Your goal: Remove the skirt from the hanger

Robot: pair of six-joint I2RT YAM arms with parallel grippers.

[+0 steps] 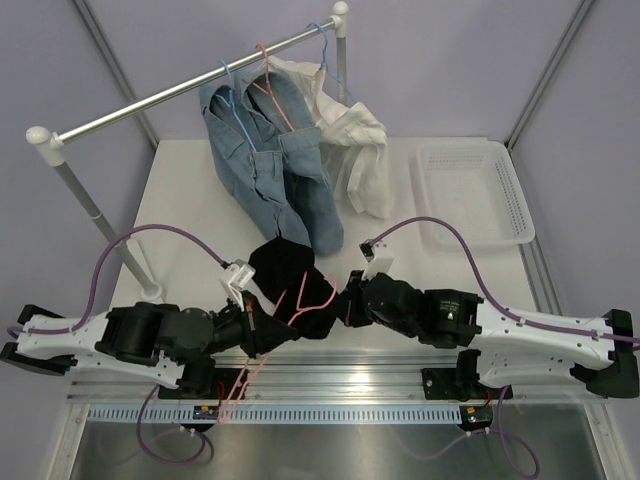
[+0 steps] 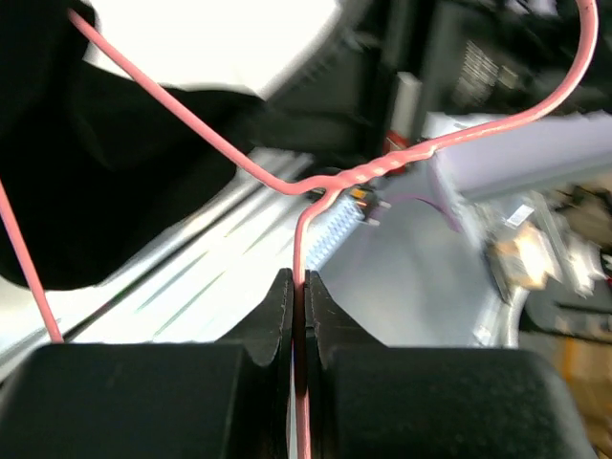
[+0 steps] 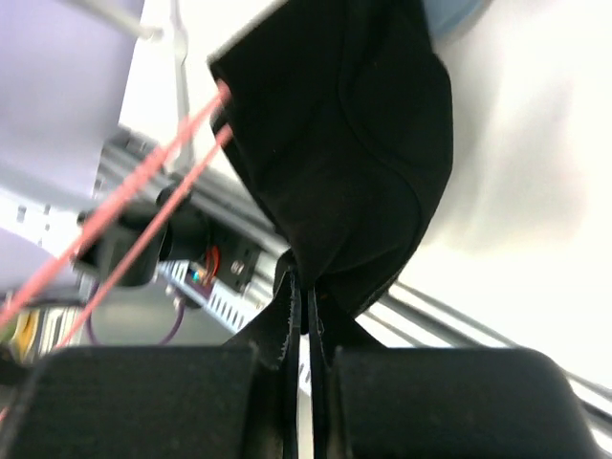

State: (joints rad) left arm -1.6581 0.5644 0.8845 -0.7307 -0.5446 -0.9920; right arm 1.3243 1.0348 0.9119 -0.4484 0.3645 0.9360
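Observation:
The black skirt (image 1: 290,278) hangs bunched between my two arms near the table's front edge, still threaded on the pink wire hanger (image 1: 305,300). My left gripper (image 1: 268,335) is shut on the hanger's wire; in the left wrist view the pink hanger (image 2: 330,182) runs straight into the closed jaws of the left gripper (image 2: 300,287), with the skirt (image 2: 105,182) at upper left. My right gripper (image 1: 345,300) is shut on the skirt's lower edge; in the right wrist view the right gripper (image 3: 306,287) pinches the skirt (image 3: 344,143), and hanger wires (image 3: 163,201) emerge at left.
A clothes rail (image 1: 190,85) crosses the back, carrying blue jeans (image 1: 270,160) and a white shirt (image 1: 350,140) on light-blue hangers (image 1: 228,75) and another pink one. A white basket (image 1: 475,195) sits at the right. The rail's post (image 1: 95,215) stands at left.

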